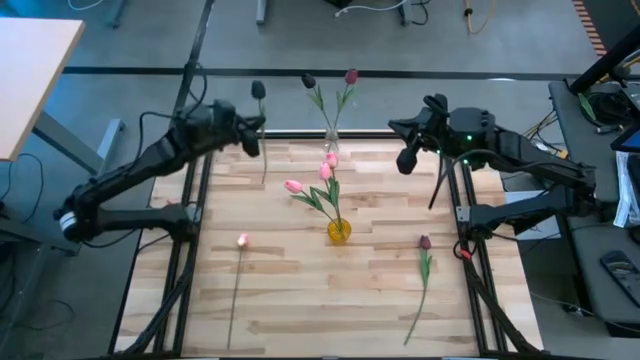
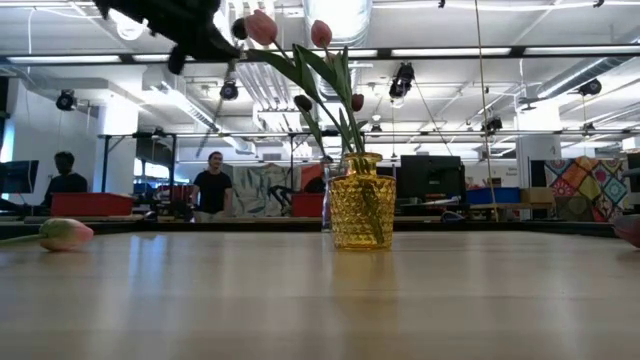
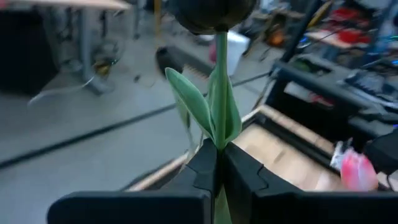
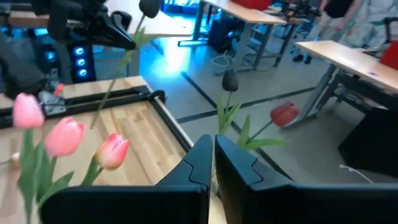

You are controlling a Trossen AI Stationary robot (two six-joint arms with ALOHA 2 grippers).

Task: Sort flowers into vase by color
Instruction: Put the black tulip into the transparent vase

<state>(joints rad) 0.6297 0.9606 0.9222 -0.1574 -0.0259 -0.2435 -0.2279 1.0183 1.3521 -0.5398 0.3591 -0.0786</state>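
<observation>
Fingers of left gripper (image 3: 217, 165) closed on dark tulip (image 3: 217, 81) stem, head above them | right gripper (image 4: 213, 155) fingers pressed together, empty | yellow vase (image 1: 339, 231) between both, pink tulips (image 1: 322, 178) inside.

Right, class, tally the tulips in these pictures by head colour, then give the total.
Pink tulips: 4 (three in the yellow vase, one on the table)
Dark maroon tulips: 2 (one in the clear vase, one on the table)
Black tulips: 2 (one in the clear vase, one held by the left gripper)
Total: 8
</observation>
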